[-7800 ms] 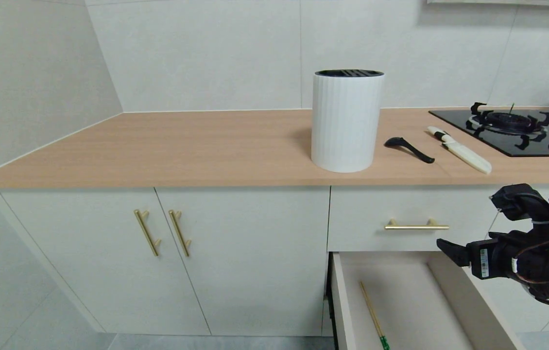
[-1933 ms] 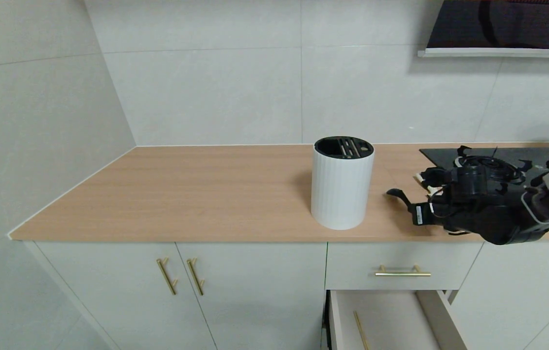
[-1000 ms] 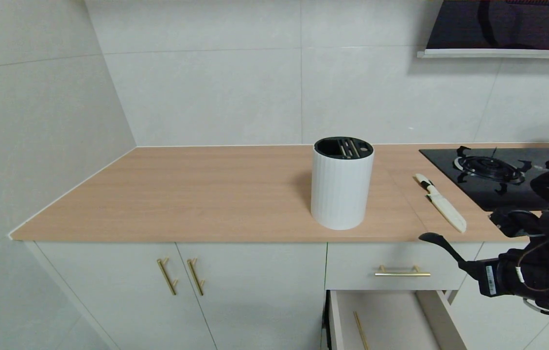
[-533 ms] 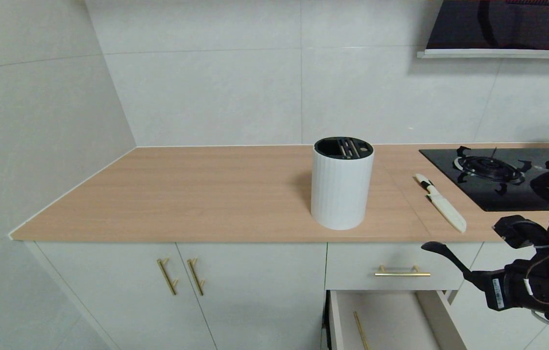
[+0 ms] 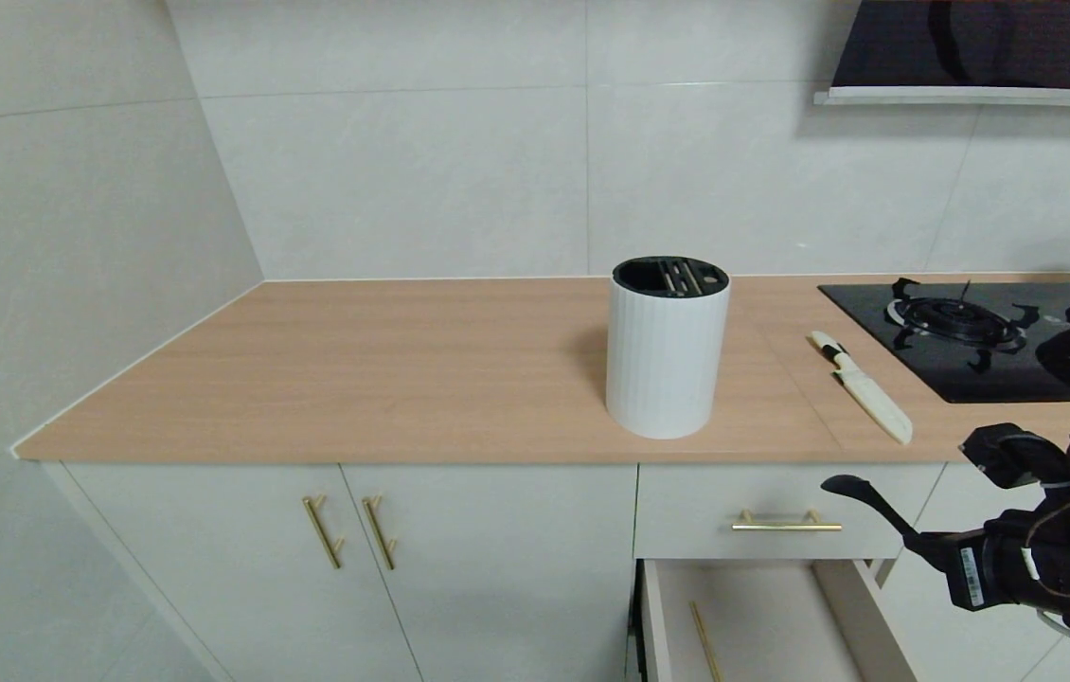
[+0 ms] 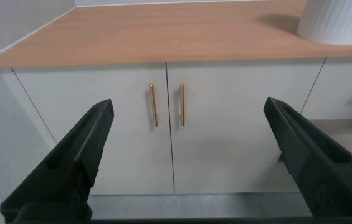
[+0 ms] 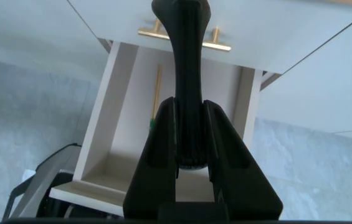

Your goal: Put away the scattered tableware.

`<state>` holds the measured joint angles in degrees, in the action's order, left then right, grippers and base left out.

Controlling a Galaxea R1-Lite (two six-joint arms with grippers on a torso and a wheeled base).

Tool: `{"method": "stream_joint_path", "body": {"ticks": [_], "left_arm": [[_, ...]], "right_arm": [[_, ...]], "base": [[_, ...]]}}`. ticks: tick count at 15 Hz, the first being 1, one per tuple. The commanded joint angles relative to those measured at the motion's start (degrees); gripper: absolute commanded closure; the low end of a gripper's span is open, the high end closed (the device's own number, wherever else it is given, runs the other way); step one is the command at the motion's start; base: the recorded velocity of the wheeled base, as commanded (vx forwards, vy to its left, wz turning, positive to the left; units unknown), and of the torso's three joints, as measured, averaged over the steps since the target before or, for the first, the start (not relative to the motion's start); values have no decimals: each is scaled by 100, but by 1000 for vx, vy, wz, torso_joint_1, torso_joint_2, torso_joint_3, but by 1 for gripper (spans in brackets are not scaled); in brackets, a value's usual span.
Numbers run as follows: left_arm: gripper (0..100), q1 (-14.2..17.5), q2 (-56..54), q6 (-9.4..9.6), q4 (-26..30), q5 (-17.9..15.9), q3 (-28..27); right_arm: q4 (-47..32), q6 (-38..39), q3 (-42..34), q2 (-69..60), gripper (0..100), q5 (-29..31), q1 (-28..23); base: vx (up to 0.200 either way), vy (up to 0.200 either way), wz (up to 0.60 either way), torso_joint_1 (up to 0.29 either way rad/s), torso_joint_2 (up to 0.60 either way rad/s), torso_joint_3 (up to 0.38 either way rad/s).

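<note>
My right gripper [image 5: 931, 553] is shut on the handle of a black spoon [image 5: 859, 499], held in front of the cabinet below the countertop edge and above the open drawer [image 5: 767, 616]. From the right wrist camera, the spoon [image 7: 185, 56] sticks out of the shut right gripper [image 7: 191, 140] over the drawer [image 7: 225, 93], where a pair of chopsticks [image 7: 157, 93] lies. A white-bladed knife [image 5: 862, 386] rests on the counter to the right of the white ribbed holder [image 5: 666, 355]. My left gripper [image 6: 188, 158] hangs open before the cabinet doors, holding nothing.
A black gas stove [image 5: 989, 341] occupies the counter's right end. The upper drawer with a gold handle [image 5: 786, 522] is closed above the open one. Two cabinet doors with gold handles [image 5: 344, 530] stand to the left. The wooden countertop [image 5: 383, 369] stretches left of the holder.
My right gripper took the black spoon off the counter beside the knife and carried it down and right, in front of the drawers. In the last half second it hardly moved.
</note>
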<state>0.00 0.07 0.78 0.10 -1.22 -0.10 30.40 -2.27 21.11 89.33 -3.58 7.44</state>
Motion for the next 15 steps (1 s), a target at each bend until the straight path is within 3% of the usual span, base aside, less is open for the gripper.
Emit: {"method": "stream_joint_path", "body": {"ticks": [1, 15], "left_arm": [[0, 0, 1, 1, -1, -1, 1], [0, 0, 1, 1, -1, -1, 1]], "right_arm": [[1, -2, -2, 40, 100, -2, 3], [1, -2, -11, 260, 100, -2, -5]], "base": [[0, 0, 0, -193, 452, 246], [0, 0, 0, -206, 489, 285]]}}
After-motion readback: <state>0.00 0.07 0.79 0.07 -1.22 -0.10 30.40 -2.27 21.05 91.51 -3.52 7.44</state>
